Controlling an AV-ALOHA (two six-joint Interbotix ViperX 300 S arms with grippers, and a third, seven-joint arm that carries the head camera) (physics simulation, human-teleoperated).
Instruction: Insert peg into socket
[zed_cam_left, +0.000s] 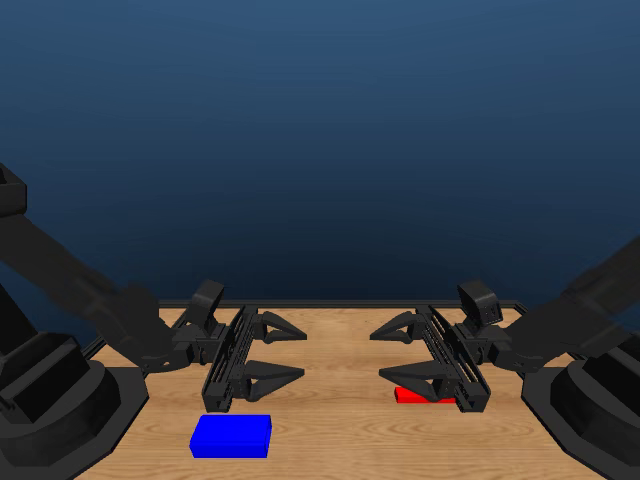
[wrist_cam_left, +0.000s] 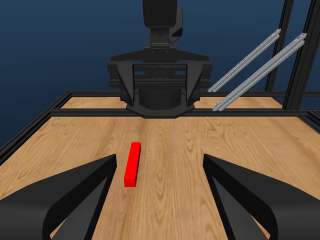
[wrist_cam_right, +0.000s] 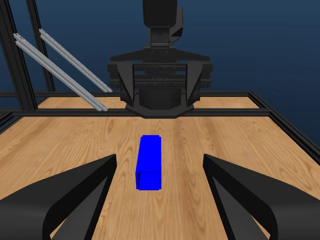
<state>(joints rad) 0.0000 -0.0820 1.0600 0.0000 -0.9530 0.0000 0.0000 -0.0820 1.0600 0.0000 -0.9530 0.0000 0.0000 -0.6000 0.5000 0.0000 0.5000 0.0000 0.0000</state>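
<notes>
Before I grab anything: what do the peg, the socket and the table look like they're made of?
Peg: flat matte red, no grain or shine, perhaps plastic; being rendered, it's open. Socket: uniform matte blue, likewise plastic-looking, one end face darker. Table: light wood, with visible grain lines and a dull finish.

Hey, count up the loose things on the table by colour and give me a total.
Red: 1, the peg, lying flat on the wood.
Blue: 1, the socket, lying flat on the wood.
Total: 2. Neither is held; the left hand and the right hand are both open.
</notes>
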